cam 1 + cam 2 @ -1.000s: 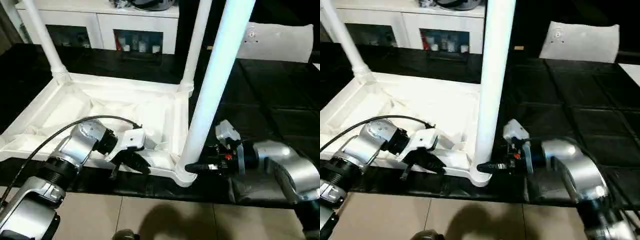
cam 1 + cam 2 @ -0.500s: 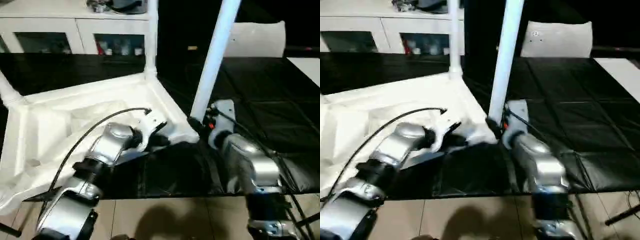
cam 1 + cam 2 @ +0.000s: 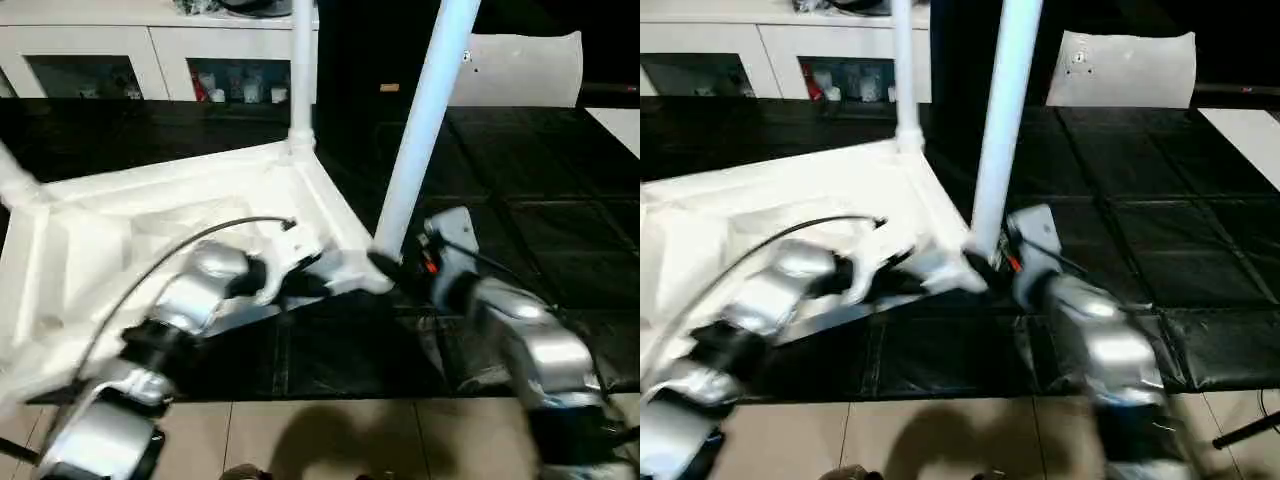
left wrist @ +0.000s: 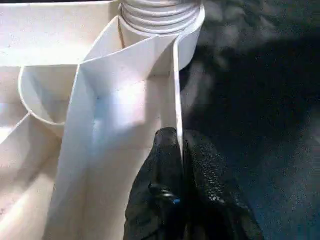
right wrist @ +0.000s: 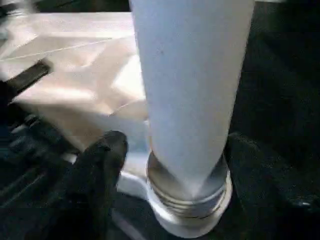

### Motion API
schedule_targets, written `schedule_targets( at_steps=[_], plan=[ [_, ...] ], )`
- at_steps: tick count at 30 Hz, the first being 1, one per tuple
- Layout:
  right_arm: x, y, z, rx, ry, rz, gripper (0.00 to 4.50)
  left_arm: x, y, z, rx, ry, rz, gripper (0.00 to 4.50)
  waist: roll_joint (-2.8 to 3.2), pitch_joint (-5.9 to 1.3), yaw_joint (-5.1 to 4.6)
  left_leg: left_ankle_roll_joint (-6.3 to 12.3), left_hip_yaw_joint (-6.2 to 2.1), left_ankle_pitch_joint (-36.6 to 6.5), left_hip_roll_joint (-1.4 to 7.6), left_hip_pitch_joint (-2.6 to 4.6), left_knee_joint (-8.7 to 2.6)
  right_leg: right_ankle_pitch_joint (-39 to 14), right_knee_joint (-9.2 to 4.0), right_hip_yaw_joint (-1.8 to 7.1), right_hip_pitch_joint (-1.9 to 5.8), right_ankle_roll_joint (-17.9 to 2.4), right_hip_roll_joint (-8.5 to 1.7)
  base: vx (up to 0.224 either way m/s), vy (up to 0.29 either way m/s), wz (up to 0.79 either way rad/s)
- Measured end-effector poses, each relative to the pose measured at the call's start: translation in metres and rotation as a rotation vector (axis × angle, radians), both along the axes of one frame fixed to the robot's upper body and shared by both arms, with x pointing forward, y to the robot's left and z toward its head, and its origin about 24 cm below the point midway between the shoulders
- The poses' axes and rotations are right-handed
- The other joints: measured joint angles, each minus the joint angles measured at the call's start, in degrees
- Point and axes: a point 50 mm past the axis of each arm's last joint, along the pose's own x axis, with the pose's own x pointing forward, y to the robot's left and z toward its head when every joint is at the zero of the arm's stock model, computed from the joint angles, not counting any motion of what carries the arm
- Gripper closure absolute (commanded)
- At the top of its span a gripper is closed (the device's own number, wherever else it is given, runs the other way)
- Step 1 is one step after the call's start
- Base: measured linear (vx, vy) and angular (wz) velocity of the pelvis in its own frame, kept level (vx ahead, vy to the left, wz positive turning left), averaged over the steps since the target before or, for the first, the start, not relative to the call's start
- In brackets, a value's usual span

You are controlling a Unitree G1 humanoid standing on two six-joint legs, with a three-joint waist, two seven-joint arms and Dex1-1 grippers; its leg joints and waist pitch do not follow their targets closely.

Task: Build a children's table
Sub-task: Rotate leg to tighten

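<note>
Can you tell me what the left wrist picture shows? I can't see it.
The left hand pinches the thin white rim of the upside-down table top with its black fingers. Just beyond, a leg's threaded end sits in the corner socket.

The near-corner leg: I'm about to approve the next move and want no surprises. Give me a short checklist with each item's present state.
1. Near-corner leg standing in its corner socket: ok, its threaded base sits in the socket.
2. Leg fully screwed home: cannot tell; threads show at the socket.
3. Left gripper holding the table top: ok, shut on the thin rim wall beside that corner.
4. Right gripper off the leg: ok, its fingers stand open on either side of the leg's base.
5. Other legs: a far-corner leg is upright in its socket; another stands at the left; the fourth cannot tell.
</note>
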Motion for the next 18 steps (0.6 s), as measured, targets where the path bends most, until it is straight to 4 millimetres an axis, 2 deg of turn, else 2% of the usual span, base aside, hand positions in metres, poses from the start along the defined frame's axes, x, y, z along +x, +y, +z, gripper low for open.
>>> schedule_targets(
  at_steps=[2, 6, 8, 14, 18],
  plan=[
    [-0.004, -0.004, 0.001, -0.008, 0.008, 0.071, 0.47, -0.004, 0.004, 0.000, 0.006, 0.013, -0.044, 4.50, -0.01, 0.00, 0.28, 0.00, 0.00, 0.00, 0.00, 0.03, 0.07, 0.01, -0.01, 0.00, 0.06, 0.03, 0.00, 0.000, 0.000, 0.00],
    [-0.013, -0.011, 0.009, -0.045, 0.024, 0.259, 0.13, -0.010, 0.010, 0.001, 0.030, 0.030, -0.162, 4.50, -0.01, 0.00, 1.68, 0.01, 0.00, 0.00, 0.01, 0.03, 0.20, 0.00, -0.04, 0.01, 0.16, 0.19, -0.01, 0.000, 0.000, 0.00],
    [-0.015, -0.013, 0.010, -0.053, 0.033, 0.310, 0.04, -0.012, 0.014, 0.002, 0.041, 0.043, -0.197, 4.50, -0.03, -0.01, 1.94, 0.00, 0.00, 0.00, 0.01, 0.07, 0.21, 0.01, -0.03, 0.01, 0.20, 0.17, -0.02, 0.000, 0.000, 0.00],
    [-0.020, -0.013, 0.009, -0.079, 0.082, 0.459, 0.04, -0.016, 0.017, 0.004, 0.063, 0.091, -0.299, 4.50, -0.05, -0.01, 2.77, 0.01, 0.00, 0.00, 0.03, 0.04, 0.27, 0.08, 0.01, 0.00, 0.18, 0.07, -0.01, 0.000, 0.000, 0.00],
    [-0.019, -0.010, 0.013, -0.061, 0.083, 0.537, 0.48, -0.019, 0.018, 0.004, 0.071, 0.109, -0.345, 4.50, -0.08, -0.02, 3.30, 0.01, 0.00, 0.00, 0.03, 0.03, 0.29, 0.08, 0.01, 0.00, 0.19, 0.07, -0.02, 0.000, 0.000, 0.00]
  ],
)
